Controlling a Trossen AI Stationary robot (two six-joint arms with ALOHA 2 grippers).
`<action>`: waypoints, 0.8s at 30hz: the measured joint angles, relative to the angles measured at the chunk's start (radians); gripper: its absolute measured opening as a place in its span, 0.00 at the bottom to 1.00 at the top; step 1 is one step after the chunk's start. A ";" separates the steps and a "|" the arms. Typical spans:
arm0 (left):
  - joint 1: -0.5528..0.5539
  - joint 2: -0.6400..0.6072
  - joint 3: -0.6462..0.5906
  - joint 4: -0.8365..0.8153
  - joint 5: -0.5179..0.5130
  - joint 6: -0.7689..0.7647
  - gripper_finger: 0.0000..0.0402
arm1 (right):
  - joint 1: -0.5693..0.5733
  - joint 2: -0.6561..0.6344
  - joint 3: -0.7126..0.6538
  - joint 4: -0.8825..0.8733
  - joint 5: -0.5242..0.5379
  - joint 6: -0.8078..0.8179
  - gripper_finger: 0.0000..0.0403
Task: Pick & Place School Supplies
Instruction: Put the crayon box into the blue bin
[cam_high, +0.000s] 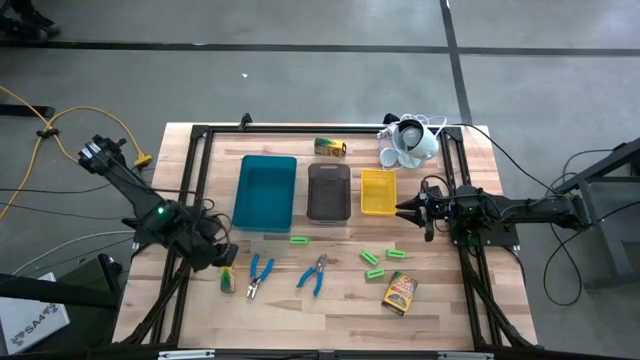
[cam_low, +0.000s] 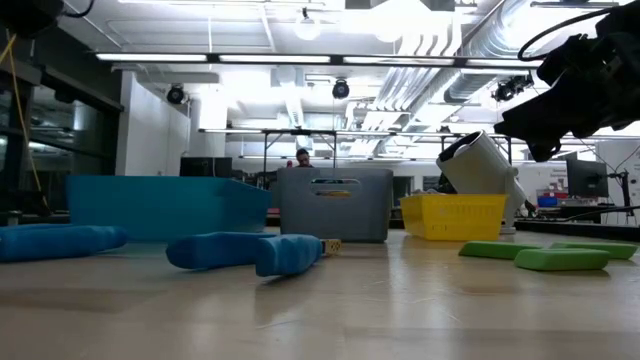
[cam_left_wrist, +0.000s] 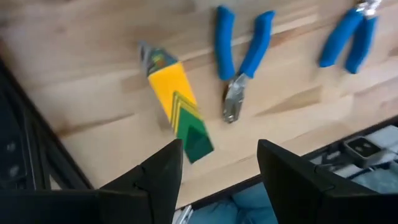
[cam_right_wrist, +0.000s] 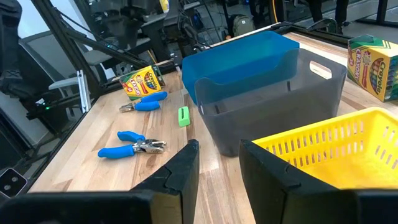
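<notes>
My left gripper (cam_high: 224, 256) hangs open above the table's near left part; in the left wrist view its fingers (cam_left_wrist: 221, 168) stand just short of a small yellow-and-green box (cam_left_wrist: 176, 102) standing on its narrow side. Two blue-handled pliers (cam_high: 260, 275) (cam_high: 315, 273) lie to the right of that box. Green sticks (cam_high: 298, 240) (cam_high: 370, 257) (cam_high: 374, 272) are scattered mid-table. Another printed box (cam_high: 399, 292) lies near the right, and one (cam_high: 330, 147) sits by the far edge. My right gripper (cam_high: 405, 210) is open (cam_right_wrist: 219, 158), held over the table beside the yellow tray.
Teal tray (cam_high: 266, 192), grey tray (cam_high: 329, 190) and yellow tray (cam_high: 378, 191) stand side by side at mid-table. A white cup-like cluster with cords (cam_high: 408, 143) sits at the far right corner. Black frame rails (cam_high: 195, 180) run along the left, right and far edges of the table.
</notes>
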 joint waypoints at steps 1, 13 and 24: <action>-0.006 0.012 0.000 0.000 0.005 -0.016 0.50 | 0.000 0.000 0.000 0.000 0.000 0.000 0.26; -0.082 0.154 0.000 0.004 -0.083 -0.214 0.50 | 0.000 0.000 0.000 0.000 0.000 0.000 0.26; -0.066 0.244 0.000 0.045 -0.083 -0.266 0.50 | 0.000 0.000 0.000 0.000 0.000 0.000 0.26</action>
